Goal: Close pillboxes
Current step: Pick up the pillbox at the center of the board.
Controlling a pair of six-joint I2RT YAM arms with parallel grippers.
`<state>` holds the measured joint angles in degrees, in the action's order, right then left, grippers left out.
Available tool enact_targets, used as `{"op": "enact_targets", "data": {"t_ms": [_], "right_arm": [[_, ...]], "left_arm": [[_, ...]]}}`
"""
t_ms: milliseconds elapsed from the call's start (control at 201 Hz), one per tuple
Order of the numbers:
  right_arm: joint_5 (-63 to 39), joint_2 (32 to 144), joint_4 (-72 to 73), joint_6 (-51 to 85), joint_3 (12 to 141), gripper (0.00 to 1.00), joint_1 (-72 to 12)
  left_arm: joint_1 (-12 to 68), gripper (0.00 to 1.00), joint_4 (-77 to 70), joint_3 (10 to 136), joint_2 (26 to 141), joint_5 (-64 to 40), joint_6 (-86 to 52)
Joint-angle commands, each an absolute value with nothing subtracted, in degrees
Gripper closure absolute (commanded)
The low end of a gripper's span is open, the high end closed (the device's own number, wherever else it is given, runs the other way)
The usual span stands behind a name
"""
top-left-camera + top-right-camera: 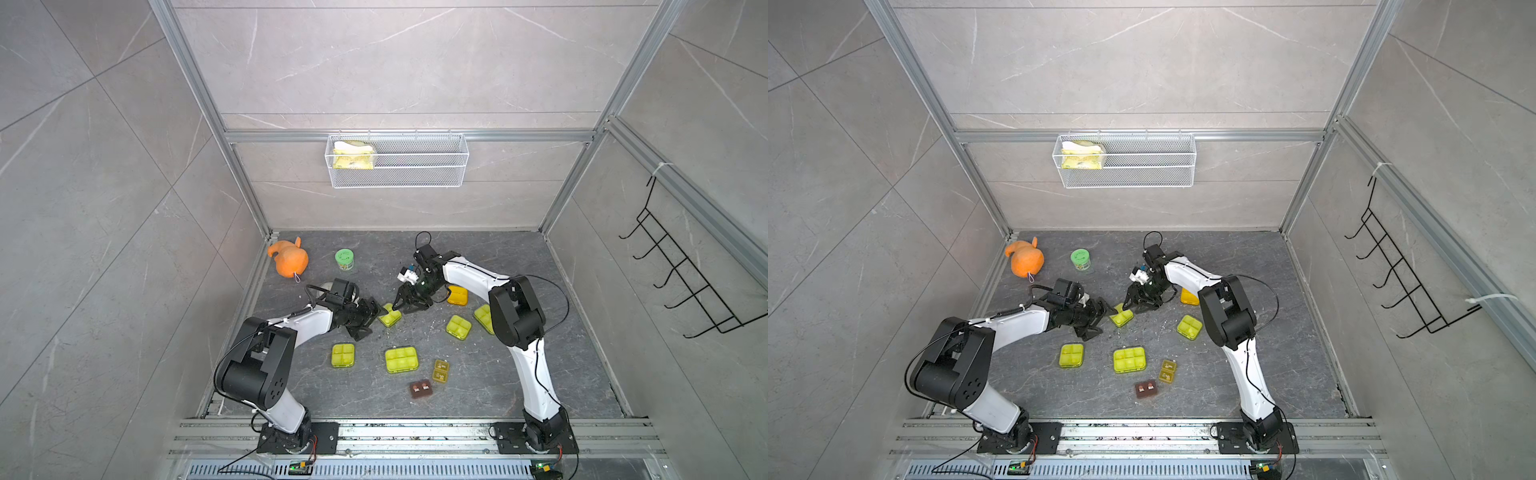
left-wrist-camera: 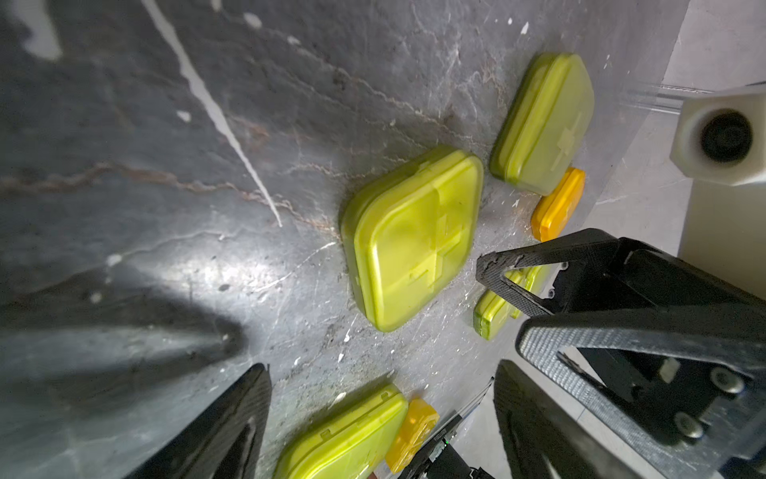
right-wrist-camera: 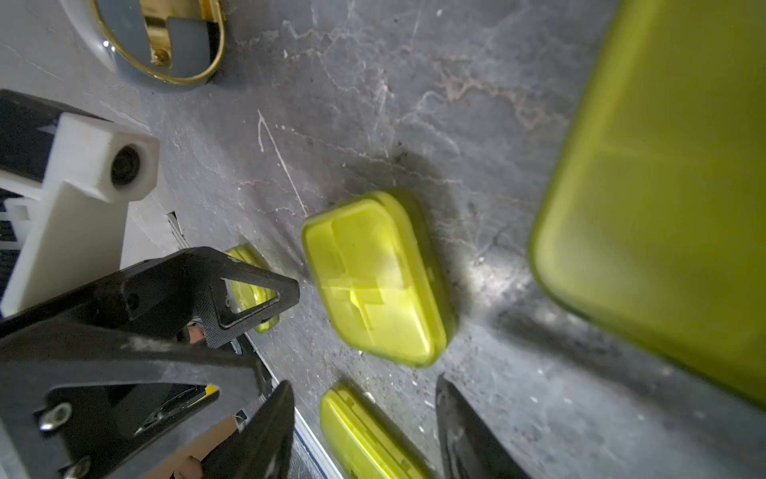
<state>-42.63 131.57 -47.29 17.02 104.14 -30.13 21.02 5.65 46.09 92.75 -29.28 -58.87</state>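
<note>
Tiny brown pillbox (image 1: 421, 389) lay on veined tabletop (image 1: 478, 399); left pincer (image 1: 372, 321) and right pincer (image 1: 410, 306) gaped empty by a rounded yellow-green pillbox (image 1: 390, 316).

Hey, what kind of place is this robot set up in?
Likely a lab mock-up of a tiled room, not a real one: stone-look wall panels in an aluminium frame, a wire basket, a hook rack.
</note>
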Motion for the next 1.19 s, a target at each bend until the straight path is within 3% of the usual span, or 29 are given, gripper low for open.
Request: {"op": "enact_targets", "data": {"t_ms": [0, 617, 1190], "right_arm": [[-42.97, 134.65, -50.53, 15.27, 107.15, 0.43, -30.33], [-51.91, 137.94, -46.62, 17.6, 104.9, 0.48, -30.24], [-56.16, 136.87, -38.76, 21.28, 100.46, 0.54, -29.44]], "left_arm": [[21.25, 0.15, 2.05, 45.87, 93.86, -28.85, -60.03], [20.3, 0.26, -5.0, 44.77, 101.77, -28.06, -59.03], [19.87, 0.3, -11.01, 42.37, 103.0, -31.53, -60.19]]}}
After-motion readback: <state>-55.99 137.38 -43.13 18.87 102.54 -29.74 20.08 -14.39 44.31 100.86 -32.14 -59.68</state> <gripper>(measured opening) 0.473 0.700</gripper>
